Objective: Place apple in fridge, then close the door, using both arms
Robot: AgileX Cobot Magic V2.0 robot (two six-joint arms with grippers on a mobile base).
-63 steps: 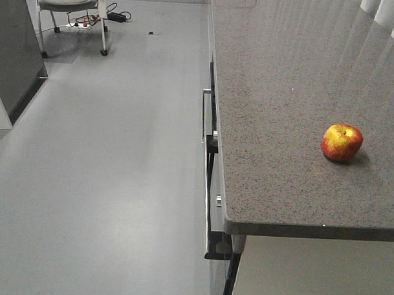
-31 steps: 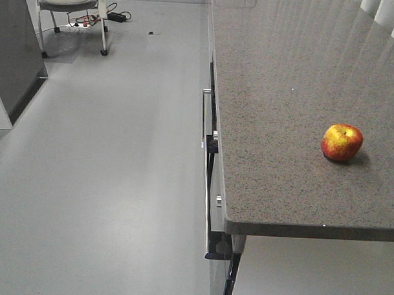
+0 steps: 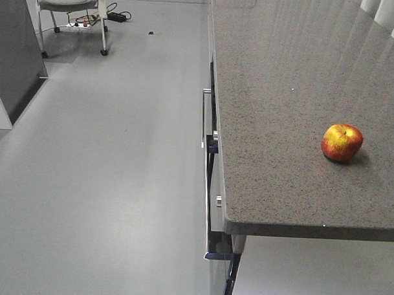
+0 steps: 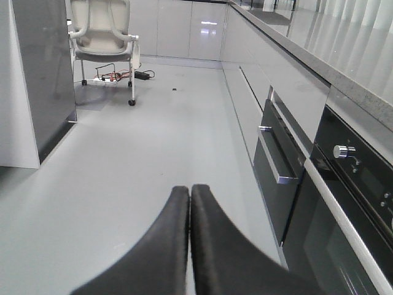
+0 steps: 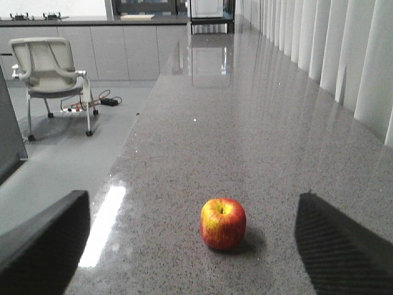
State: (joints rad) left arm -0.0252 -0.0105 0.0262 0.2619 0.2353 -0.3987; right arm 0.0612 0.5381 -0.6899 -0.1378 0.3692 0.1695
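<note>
**Apple on the counter, nothing picked up yet**

The apple [image 3: 342, 142], red with a yellow patch, sat upright on the speckled grey counter [image 3: 284, 73], towards its right side and a little back from the front edge. Nothing touched it.

My right gripper [image 5: 191, 206] faced it from just in front. Its two black fingers [image 5: 43, 246] were spread wide, one at each lower corner of the wrist view. The apple lay in line with the gap but beyond the tips.

My left gripper [image 4: 189, 196] pointed along the grey floor [image 4: 153, 135] beside the cabinet fronts, its fingers pressed flat together and holding nothing.

The fridge [image 4: 43, 67] (I took the tall dark grey cabinet at the far left for it) stood well apart from the counter, across open floor. I could not tell whether its door was open.

I judged the task barely begun. The apple had not been gripped, carried or shelved, and the door had not been closed. The first job was to close my right fingers around the apple.
</note>
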